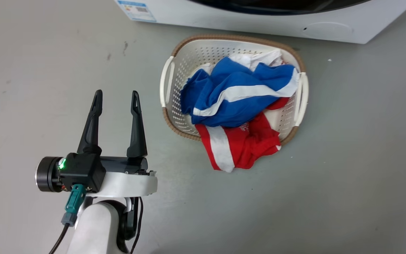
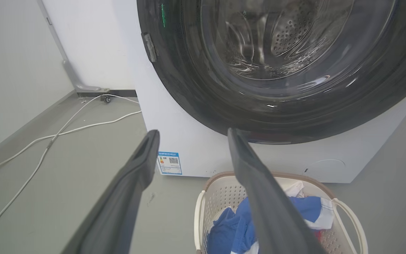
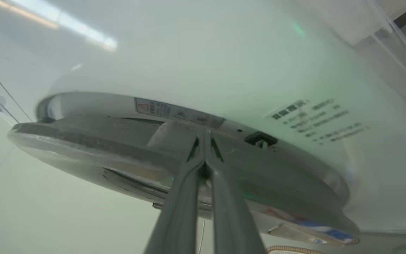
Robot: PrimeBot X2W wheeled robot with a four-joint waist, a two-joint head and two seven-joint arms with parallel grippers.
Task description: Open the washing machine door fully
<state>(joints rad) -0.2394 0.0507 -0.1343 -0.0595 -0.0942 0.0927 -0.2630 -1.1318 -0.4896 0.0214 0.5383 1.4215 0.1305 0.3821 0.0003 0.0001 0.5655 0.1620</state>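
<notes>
1. Here our right gripper has its fingers pressed together, tips at the rim of the door, near a small black slot.
2. We see the door edge-on, close against the washer; we cannot tell if they touch.
3. Our left gripper hangs over the floor, fingers wide apart and empty.
4. A basket of clothes sits just before the washer.

left gripper: two long black tapered fingers, slotted near the tips | base: black block with small green light, black round cap on its left | teal connector with black cable | wrist shell and forearm: glossy white | right gripper: same long shape, looks grey and hazy, green glints near the tips
</notes>
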